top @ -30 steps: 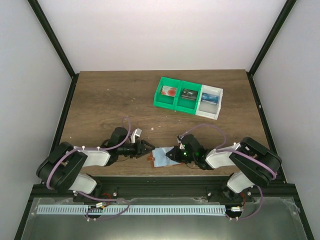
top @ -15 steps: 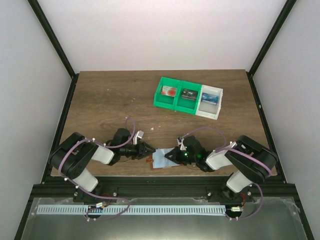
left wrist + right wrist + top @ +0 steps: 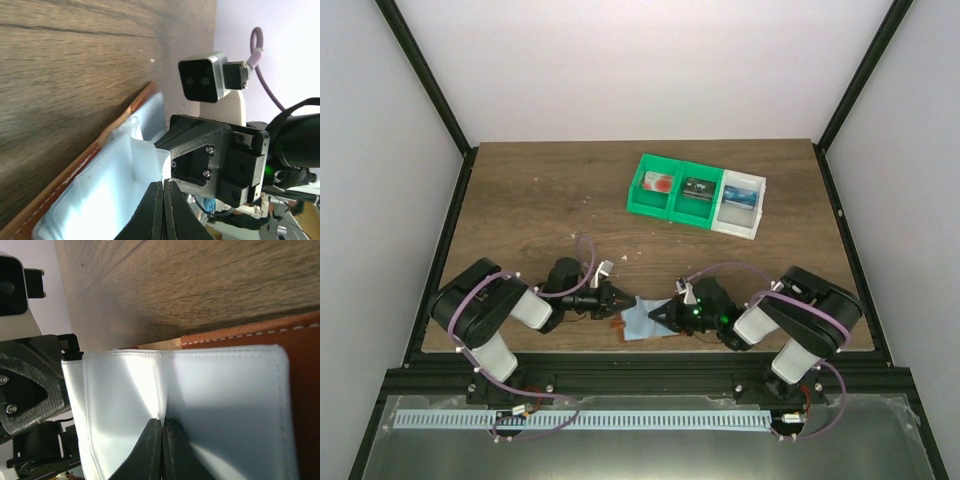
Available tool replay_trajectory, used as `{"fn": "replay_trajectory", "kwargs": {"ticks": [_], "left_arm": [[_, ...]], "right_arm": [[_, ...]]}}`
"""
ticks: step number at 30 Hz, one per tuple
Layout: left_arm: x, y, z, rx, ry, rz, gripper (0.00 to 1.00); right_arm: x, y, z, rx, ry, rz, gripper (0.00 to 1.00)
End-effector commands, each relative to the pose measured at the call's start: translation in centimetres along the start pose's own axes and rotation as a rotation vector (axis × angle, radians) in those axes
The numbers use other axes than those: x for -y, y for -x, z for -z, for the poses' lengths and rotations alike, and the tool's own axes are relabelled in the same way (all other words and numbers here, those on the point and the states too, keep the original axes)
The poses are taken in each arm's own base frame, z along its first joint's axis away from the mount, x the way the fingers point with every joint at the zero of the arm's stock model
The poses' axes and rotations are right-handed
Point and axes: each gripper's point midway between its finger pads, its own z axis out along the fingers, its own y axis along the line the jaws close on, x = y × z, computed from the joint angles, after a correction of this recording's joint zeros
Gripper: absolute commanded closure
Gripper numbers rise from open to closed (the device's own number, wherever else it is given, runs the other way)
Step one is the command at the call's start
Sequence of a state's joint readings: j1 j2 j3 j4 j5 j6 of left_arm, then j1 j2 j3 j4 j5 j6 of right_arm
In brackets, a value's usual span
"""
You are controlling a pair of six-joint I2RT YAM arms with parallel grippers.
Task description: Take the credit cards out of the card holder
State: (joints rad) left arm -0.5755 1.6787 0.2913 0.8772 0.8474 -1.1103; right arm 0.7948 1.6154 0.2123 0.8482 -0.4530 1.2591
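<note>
Holder is lying open, seeming soft and floppy; left claw and right claw are each pinching shut on its pale pocket lining, likely the best hold.

Both arms stretch low and inward, left claw and right claw shut.

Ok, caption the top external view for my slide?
Left gripper and right gripper, both shut, meet at the open card holder near the front edge of the table.
</note>
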Motion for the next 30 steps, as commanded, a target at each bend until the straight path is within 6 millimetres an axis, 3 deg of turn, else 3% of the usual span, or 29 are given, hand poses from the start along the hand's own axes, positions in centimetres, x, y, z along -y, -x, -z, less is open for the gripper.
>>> {"fn": "replay_trajectory", "kwargs": {"ticks": [1,6,9,15,19,22,30], "left_arm": [[2.0,-0.2,-0.2,-0.014,-0.076,-0.021,1.00],[2.1,0.1,-1.1,-0.019,-0.074,-0.030,1.00],[2.0,1.4,-1.6,0.000,-0.057,-0.048,0.98],[2.6,4.3,-0.5,0.067,-0.017,-0.101,0.73],[0.7,5.2,0.6,0.113,0.165,-0.155,0.68],[0.3,4.9,1.3,0.118,0.217,-0.187,0.64],[0.7,3.4,0.8,0.062,0.120,-0.173,0.60]], "right_arm": [[-1.6,0.5,0.2,0.013,0.077,-0.017,1.00],[-2.0,1.6,0.4,0.064,0.092,-0.034,1.00],[-1.9,3.0,0.7,0.124,0.081,-0.046,1.00],[-2.9,5.3,1.6,0.192,0.124,-0.036,0.99],[-4.3,5.1,1.8,0.171,0.184,0.019,0.99],[-4.3,5.0,1.8,0.169,0.186,0.032,0.99],[-3.7,4.9,1.3,0.153,0.178,0.028,1.00]]}}
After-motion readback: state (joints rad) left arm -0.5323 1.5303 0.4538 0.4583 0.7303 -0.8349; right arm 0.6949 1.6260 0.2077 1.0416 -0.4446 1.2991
